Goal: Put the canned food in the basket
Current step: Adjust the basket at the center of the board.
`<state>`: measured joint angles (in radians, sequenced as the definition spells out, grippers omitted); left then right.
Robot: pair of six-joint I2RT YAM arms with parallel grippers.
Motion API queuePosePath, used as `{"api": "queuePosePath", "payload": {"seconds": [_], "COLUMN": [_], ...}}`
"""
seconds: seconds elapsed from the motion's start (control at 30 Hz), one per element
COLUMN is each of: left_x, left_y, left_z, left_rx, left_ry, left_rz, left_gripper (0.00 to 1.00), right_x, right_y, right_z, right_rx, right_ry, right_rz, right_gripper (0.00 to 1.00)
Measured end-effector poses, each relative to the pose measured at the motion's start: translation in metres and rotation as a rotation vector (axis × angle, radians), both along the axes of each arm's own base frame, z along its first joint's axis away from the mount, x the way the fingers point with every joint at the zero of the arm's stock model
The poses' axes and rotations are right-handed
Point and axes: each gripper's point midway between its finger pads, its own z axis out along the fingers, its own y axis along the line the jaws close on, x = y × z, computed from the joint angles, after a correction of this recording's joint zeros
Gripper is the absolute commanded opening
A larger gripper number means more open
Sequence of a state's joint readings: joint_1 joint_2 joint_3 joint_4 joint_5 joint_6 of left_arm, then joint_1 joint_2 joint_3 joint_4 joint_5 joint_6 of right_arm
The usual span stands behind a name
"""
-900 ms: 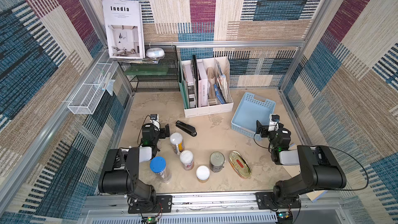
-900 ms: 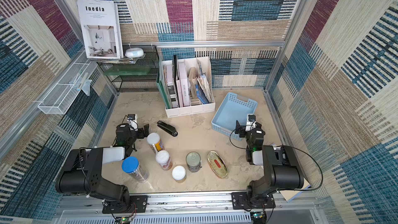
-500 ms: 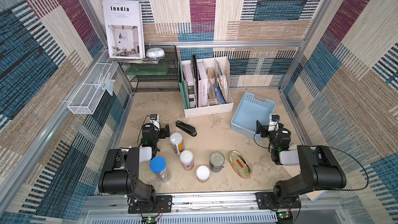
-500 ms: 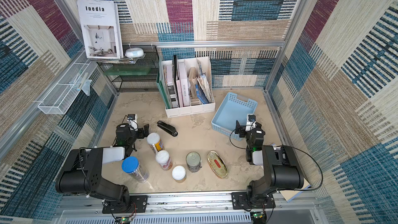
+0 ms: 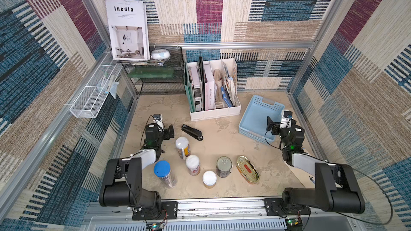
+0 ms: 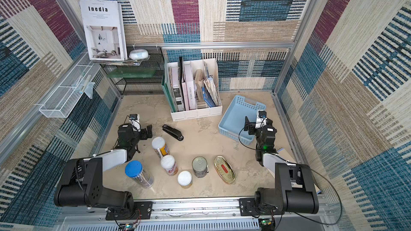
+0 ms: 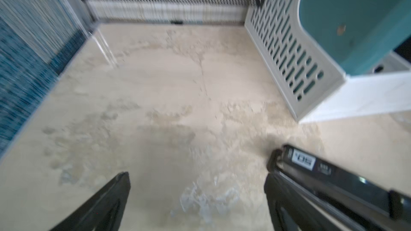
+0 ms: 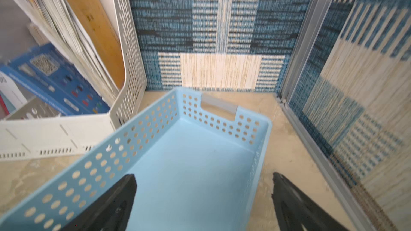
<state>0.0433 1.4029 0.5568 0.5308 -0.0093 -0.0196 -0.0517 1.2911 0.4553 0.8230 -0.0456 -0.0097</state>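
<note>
Canned food (image 5: 224,166) stands in a loose cluster on the beige table (image 5: 222,138) near its front edge, all five tins outside the basket (image 5: 251,132). The two tall white-lidded cans (image 5: 182,146) (image 5: 193,165) stand close together on the left arm's side. The short white-lidded can (image 5: 209,179) sits nearest the front rail, and the dark pull-tab can (image 6: 199,166) is upright just beside the flat oval gold tin (image 5: 247,169). A blue-lidded clear tube (image 5: 162,168) stands beside the cluster, next to the left arm. The light blue basket lies well apart from the tins, toward the back on the right arm's side, near the white file organiser (image 5: 214,112). The left gripper (image 7: 198,178) hangs low over the table with its jaws spread wide and only tabletop showing between them. In the blurred left wrist view the black stapler (image 5: 192,132) lies just beside one finger, though contact cannot be told. The right gripper (image 8: 203,177) hovers over the near end of the basket, jaws equally wide, with the basket's pale blue floor visible between them and no tin in its grasp.
</note>
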Motion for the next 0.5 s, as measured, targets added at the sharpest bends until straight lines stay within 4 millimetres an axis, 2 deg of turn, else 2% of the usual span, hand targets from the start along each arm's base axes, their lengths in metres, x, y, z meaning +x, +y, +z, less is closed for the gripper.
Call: {"api": "queuePosePath", "payload": {"seconds": [0.1,0.17,0.23,0.3,0.33,0.37,0.43,0.5], "left_x": [-0.008,-0.018,-0.029,-0.040,-0.047,-0.052,-0.061,-0.067], "left_y": [0.013,0.024,0.036,0.043,0.045,0.045,0.042,0.036], "left_z": [0.031,0.046,0.070,0.087,0.096,0.102,0.118,0.139], "left_rx": [0.005,0.013,0.014,0.004,0.002,-0.002,-0.008,-0.035], "left_ry": [-0.050,-0.049,-0.077,-0.098,-0.106,-0.109,-0.115,-0.129], "left_rz": [0.083,0.153,0.230,0.286,0.313,0.325,0.341,0.334], "left_gripper": [0.99,0.99,0.99,0.99,0.99,0.99,0.93,0.88], "right_x": [0.005,0.013,0.025,0.033,0.034,0.034,0.031,0.029], "right_y": [0.000,0.001,0.005,0.015,0.023,0.027,0.035,0.039], "right_z": [0.031,0.038,0.036,0.023,0.012,-0.001,-0.029,-0.055], "right_rx": [0.015,0.039,0.064,0.078,0.082,0.085,0.089,0.094], "right_ry": [0.000,0.042,0.128,0.232,0.294,0.353,0.482,0.602], "right_rz": [0.002,0.007,0.026,0.056,0.076,0.086,0.115,0.123], "right_gripper": [1.00,0.92,0.81,0.73,0.65,0.56,0.30,0.11]}}
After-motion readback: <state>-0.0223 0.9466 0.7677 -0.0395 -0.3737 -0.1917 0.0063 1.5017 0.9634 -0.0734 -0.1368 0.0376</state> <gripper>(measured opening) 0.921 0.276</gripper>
